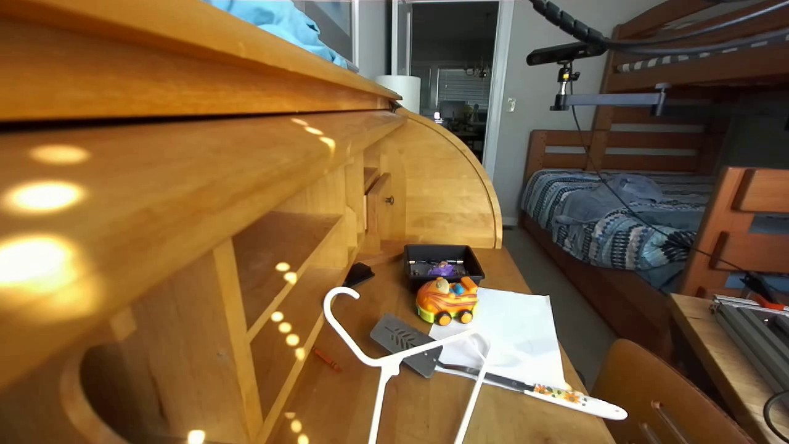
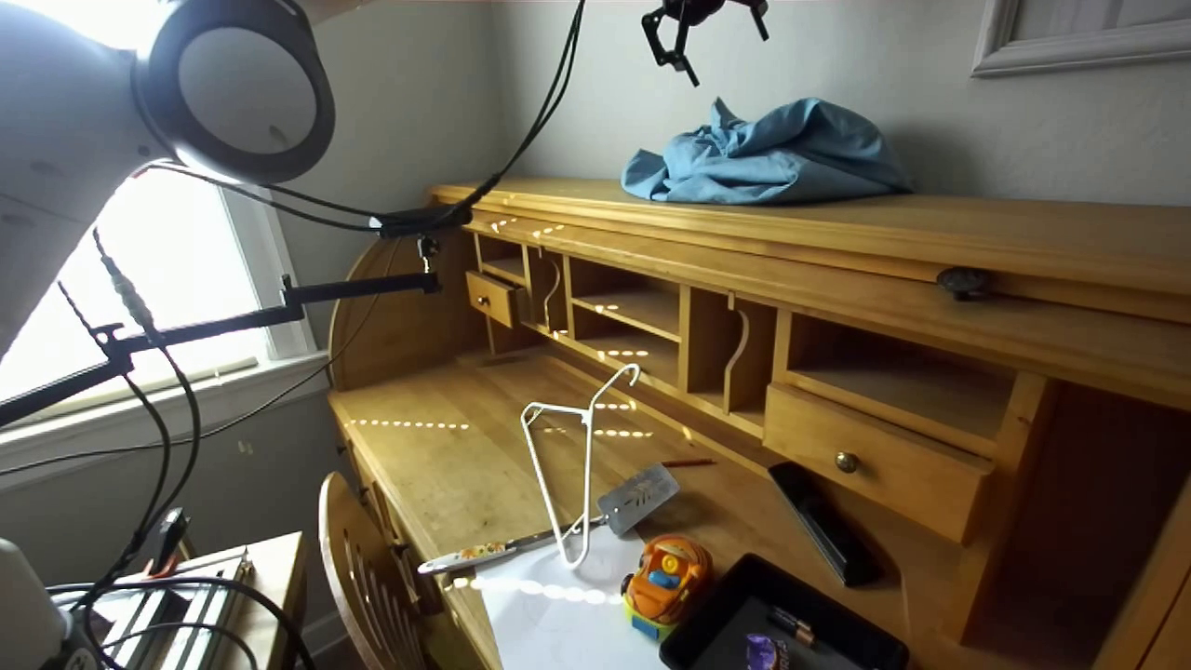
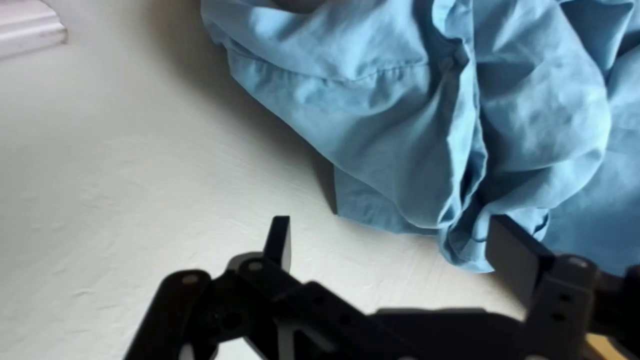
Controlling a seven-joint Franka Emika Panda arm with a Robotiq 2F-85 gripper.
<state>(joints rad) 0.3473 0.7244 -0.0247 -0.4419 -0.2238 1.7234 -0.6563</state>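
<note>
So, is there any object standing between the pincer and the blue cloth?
Nothing visible does: in an exterior view, the open pincer hangs above the blue cloth, with only wall showing behind the gap.

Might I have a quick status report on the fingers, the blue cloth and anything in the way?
Fingers open, holding nothing. Blue cloth crumpled on desk's top ledge, ungripped. Possible obstacle: wall behind cloth.

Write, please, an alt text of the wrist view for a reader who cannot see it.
A crumpled blue cloth with visible stitching fills much of the upper right, in front of a pale wall. The black tool enters from below, spread open and holding nothing. A corner of a white frame shows at upper left.
</note>
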